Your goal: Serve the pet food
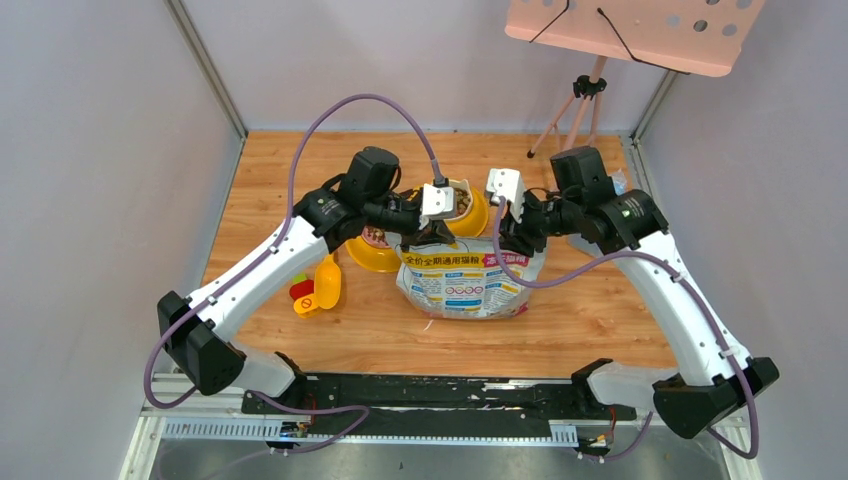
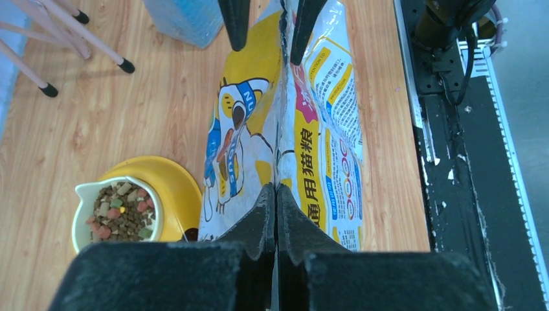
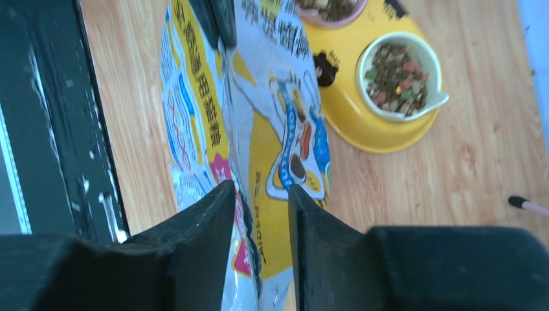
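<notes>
A yellow scoop [image 1: 324, 283] lies on the wooden table [image 1: 600, 320] at far left, tucked against the left arm. To its right stands a yellow feeder [image 1: 372, 258], largely hidden from above by the left wrist. The pet food [image 2: 120, 210], brown kibble flecked with pink and green, fills a white bowl [image 2: 81, 191] set in that feeder. A second helping sits in a pink bowl [image 3: 330, 23] that the right wrist view cuts off at its top edge.

At centre, the left gripper [image 2: 276, 189] has its fingers pressed together on the upper edge of the foil bag [image 1: 465, 285], which lies in front of the feeder with its printed face up. Whether the bag's mouth is sealed cannot be made out.

Farther along the same edge, the right gripper [image 3: 259, 188] straddles the foil with its fingers apart; whether either pad touches the bag is unclear.

At back right stands a tripod [image 1: 575, 105], its pink board [image 1: 640, 30] cropped by the frame. A pale blue object [image 2: 184, 19] near it is cut off and unidentifiable.
</notes>
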